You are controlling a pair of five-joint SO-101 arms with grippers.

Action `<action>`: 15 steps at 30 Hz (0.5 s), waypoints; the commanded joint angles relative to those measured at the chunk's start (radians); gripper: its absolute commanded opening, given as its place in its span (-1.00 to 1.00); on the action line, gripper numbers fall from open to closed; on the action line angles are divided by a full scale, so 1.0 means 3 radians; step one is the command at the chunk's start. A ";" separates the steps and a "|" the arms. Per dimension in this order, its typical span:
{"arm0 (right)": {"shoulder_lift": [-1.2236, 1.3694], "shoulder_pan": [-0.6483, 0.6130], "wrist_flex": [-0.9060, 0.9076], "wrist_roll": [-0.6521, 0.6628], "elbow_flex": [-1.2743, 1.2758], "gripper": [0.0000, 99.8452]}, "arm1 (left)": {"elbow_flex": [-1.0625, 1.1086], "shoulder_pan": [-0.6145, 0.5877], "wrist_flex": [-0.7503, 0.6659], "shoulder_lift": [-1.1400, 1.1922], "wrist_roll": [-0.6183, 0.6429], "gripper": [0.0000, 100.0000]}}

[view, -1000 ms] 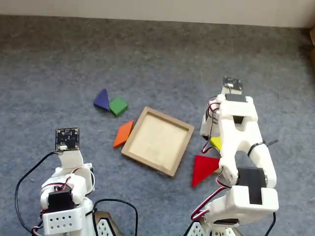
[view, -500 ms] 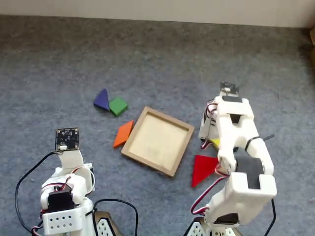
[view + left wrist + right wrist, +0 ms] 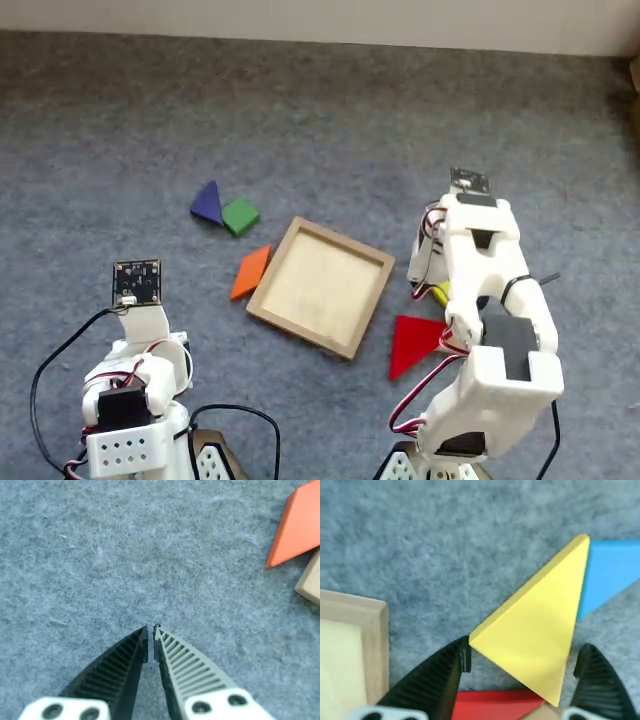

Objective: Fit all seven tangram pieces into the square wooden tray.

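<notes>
The square wooden tray (image 3: 322,287) lies turned at an angle on the grey felt (image 3: 120,120), roughly midway between the two arms, and every piece in sight lies outside it on the felt. The right arm (image 3: 490,320) stretches forward just beside the tray's right side. The right gripper (image 3: 524,655) is spread wide over the yellow triangle (image 3: 540,625), with one jaw at the triangle's near corner and the other just past its opposite edge. Whether either jaw touches the piece cannot be told. From above, only a sliver of this yellow triangle (image 3: 438,292) shows under the arm. A light blue piece (image 3: 612,572) lies against the yellow triangle's far edge, and a red triangle (image 3: 412,343) lies just on its near side, close to the tray's lower right edge. The tray's corner (image 3: 367,625) sits near the same gripper. An orange piece (image 3: 250,272) lies just beside the tray's left edge. A green square (image 3: 240,216) and a dark blue triangle (image 3: 207,202) sit touching each other a little farther out on that side. The left arm (image 3: 135,385) is drawn back at the near left, well apart from the tray. The left gripper (image 3: 151,632) is clenched on nothing, tips almost meeting above bare felt, with the orange piece (image 3: 298,525) and a tray corner (image 3: 311,580) off to one side.
</notes>
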 commanded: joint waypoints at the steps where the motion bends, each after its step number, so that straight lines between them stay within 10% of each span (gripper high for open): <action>1: -0.0023 0.0054 -0.0023 0.0102 -0.0217 -0.36 | 0.0064 -0.0023 0.0010 -0.0110 0.0000 -0.91; 15: -0.0023 -0.0033 -0.0228 0.0107 -0.0207 -0.36 | 0.0064 -0.0023 0.0010 -0.0110 0.0000 -0.91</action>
